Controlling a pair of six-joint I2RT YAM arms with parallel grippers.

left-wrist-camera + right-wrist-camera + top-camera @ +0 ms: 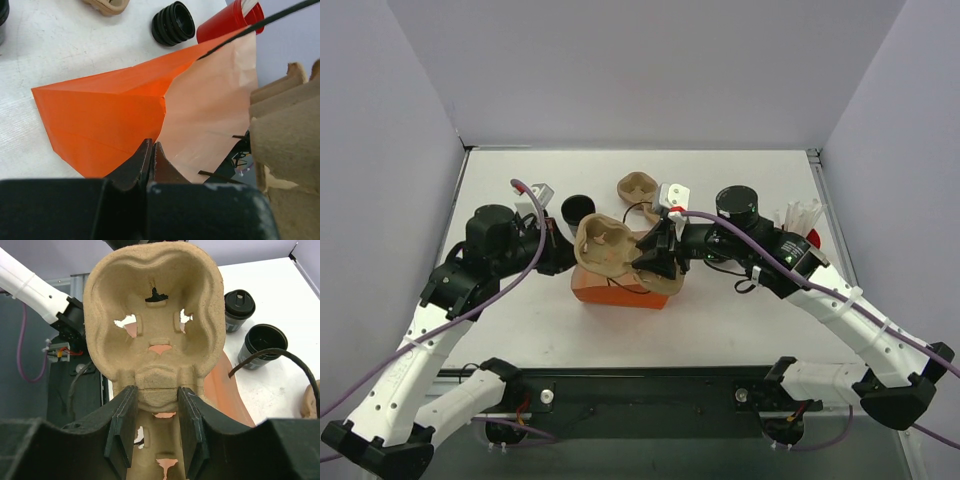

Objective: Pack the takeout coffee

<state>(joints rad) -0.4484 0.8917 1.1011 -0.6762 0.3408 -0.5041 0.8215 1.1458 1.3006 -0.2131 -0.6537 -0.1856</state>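
Observation:
The takeout coffee (239,307), a small black cup with a black lid, stands on the table beyond the bag in the right wrist view. I cannot make it out in the top view. The orange bag (615,293) lies at the table's middle. My left gripper (151,145) is shut on the bag's edge (110,110) and holds its mouth up. My right gripper (157,405) is shut on a brown pulp cup carrier (152,315), held over the bag's mouth (605,245).
A lidless black cup (262,342) stands beside the lidded one and shows in the top view (578,209). A second pulp carrier (640,188) lies behind the bag. A stack of black lids (173,22) and a red cup of straws (227,20) stand at the right.

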